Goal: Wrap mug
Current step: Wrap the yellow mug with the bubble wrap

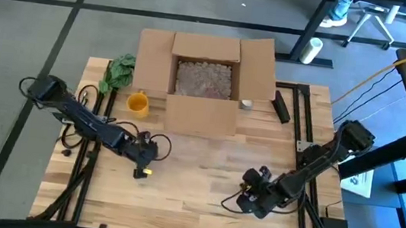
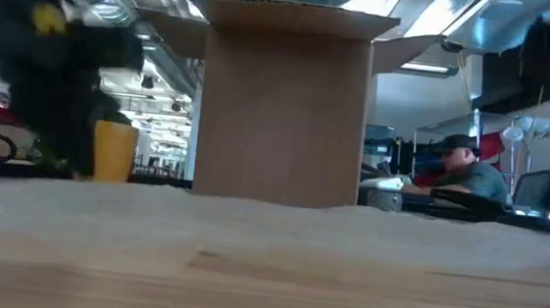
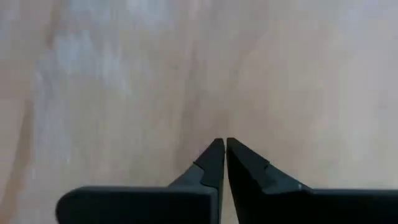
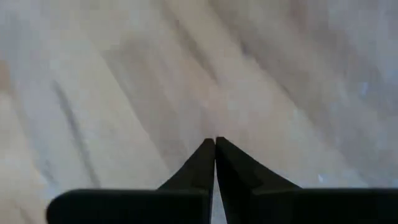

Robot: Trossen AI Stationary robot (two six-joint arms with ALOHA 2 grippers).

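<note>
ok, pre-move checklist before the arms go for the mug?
1. Mug upright, left of the box: ok.
2. Green wrap beside mug, apart from it: ok.
3. Left gripper empty, shut, over bare table: ok.
4. Right gripper empty, shut: ok.
5. Path from left gripper to mug free: ok.
6. Mug handle direction: cannot tell.

A grey concrete floor (image 1: 27, 40) crossed by dark seams surrounds the wooden table (image 1: 195, 182). Beyond it stands a desk (image 1: 338, 7) with an office chair (image 1: 374, 26) nearby. In the low view, ceiling lights (image 2: 177, 92) glow and 1 seated person (image 2: 465, 174) wears a cap.
</note>
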